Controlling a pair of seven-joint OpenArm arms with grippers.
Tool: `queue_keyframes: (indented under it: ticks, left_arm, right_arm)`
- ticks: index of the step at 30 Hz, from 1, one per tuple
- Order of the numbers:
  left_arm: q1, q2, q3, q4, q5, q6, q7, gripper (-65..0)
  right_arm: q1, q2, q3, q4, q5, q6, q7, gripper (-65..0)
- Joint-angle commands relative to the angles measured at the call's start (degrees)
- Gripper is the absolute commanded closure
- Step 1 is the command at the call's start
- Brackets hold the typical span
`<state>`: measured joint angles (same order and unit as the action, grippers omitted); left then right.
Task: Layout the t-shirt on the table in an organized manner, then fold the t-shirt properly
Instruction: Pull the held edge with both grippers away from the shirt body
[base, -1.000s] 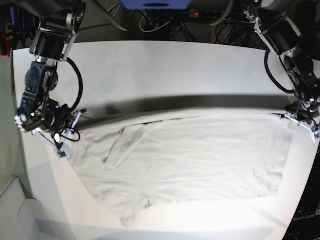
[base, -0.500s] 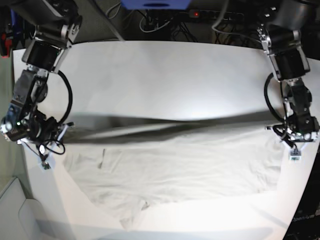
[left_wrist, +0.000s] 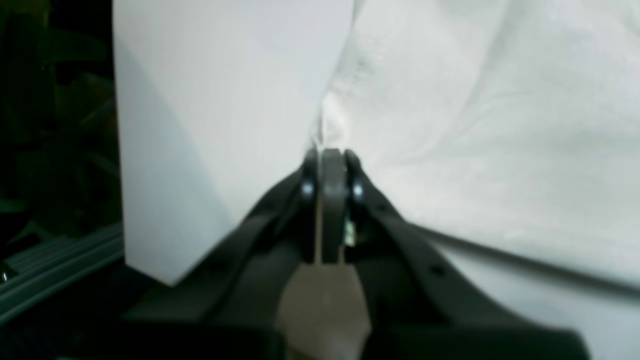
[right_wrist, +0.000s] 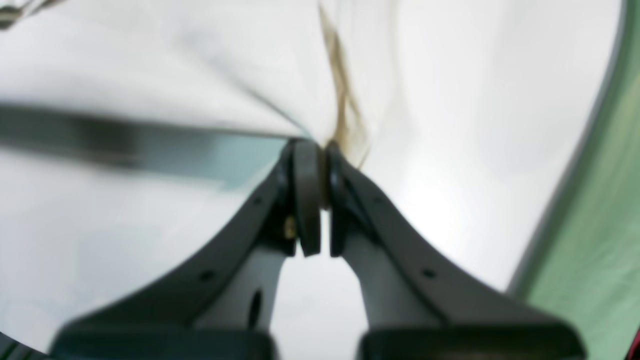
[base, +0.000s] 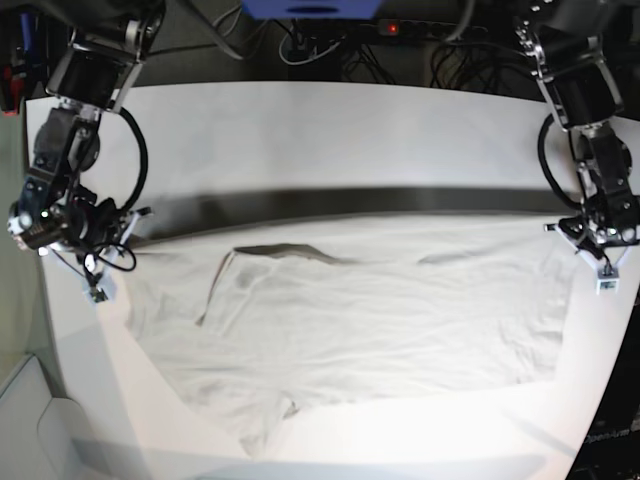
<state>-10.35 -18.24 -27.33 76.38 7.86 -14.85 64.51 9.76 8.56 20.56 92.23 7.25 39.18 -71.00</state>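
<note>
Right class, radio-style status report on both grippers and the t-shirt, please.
Left gripper shut on t-shirt corner. Right gripper shut on opposite corner. Shirt stretched between them, far edge lifted, rest on table. Nothing in the way.

bare table (base: 320, 135) beyond the t-shirt (base: 380, 320) — open passage, cables behind

My right gripper (right_wrist: 317, 150) is pinched tight on the t-shirt (right_wrist: 165, 70), both dark jaws pressed together with a bunch of pale fabric caught at their tips. From the pinch the cloth fans away to the far left, with a brownish crease (right_wrist: 342, 95) running up from my fingertips. Below the lifted edge a dark shadow band lies on the white table (right_wrist: 125, 225). At the right a green surface (right_wrist: 600, 240) borders the table's curved edge.
</note>
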Motion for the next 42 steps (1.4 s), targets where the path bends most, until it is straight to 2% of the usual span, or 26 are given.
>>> queue_keyframes:
  ticks: [1, 6, 14, 23, 36, 42]
  left_arm:
    - [-0.2, -1.0, -0.3, 1.8, 0.8, 0.2, -0.1, 0.0]
    - [4.2, -0.9, -0.3, 5.2, 0.8, 0.2, 0.0, 0.0]
    - [7.0, -1.1, -0.3, 5.6, 0.7, 0.2, -0.1, 0.0]
    - [11.6, -0.9, -0.3, 8.9, 0.7, 0.2, -0.1, 0.0]
    - [17.6, -1.1, -0.3, 10.9, 0.7, 0.1, -1.0, 0.0]
    - [18.7, -0.8, -0.3, 10.8, 0.7, 0.1, -3.9, 0.0]
  right_arm:
    - [0.5, 0.7, 0.2, 1.1, 0.0, 0.8, 1.3, 0.0]
    - [-4.5, 1.8, 0.4, 1.4, -0.1, 0.8, 1.6, 0.0]
    - [-18.5, 1.7, -1.2, 11.6, 0.0, 0.8, 7.1, 0.0]
    - [-28.3, 1.8, -1.3, 17.3, 0.0, 0.8, 9.8, 0.0]
    - [-32.7, 1.9, -1.3, 18.0, -0.3, 0.8, 9.8, 0.0]
    - [-33.4, 1.5, -1.3, 18.0, -0.2, 0.8, 9.7, 0.0]
